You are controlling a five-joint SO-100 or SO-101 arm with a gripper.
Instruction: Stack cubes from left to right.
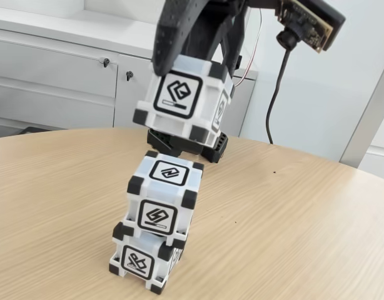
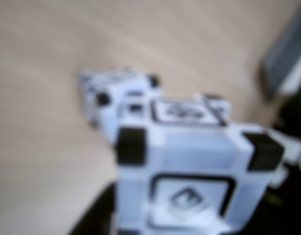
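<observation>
Though wrist glyphs blur, cubes [image 1: 156, 215] apparently carry no lettering

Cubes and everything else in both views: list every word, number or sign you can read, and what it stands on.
No words, brands or numbers can be read.
Held cube: abstract black-framed glyph, no letters.
Middle cube: different glyphs, no letters.
Bottom cube: another glyph, no letters.
Wrist view: cube glyph blurred.

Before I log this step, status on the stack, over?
Gripper shut on third cube, held above the stack. Two cubes stacked: middle cube on bottom cube, slightly offset. Nothing in the way.
</observation>
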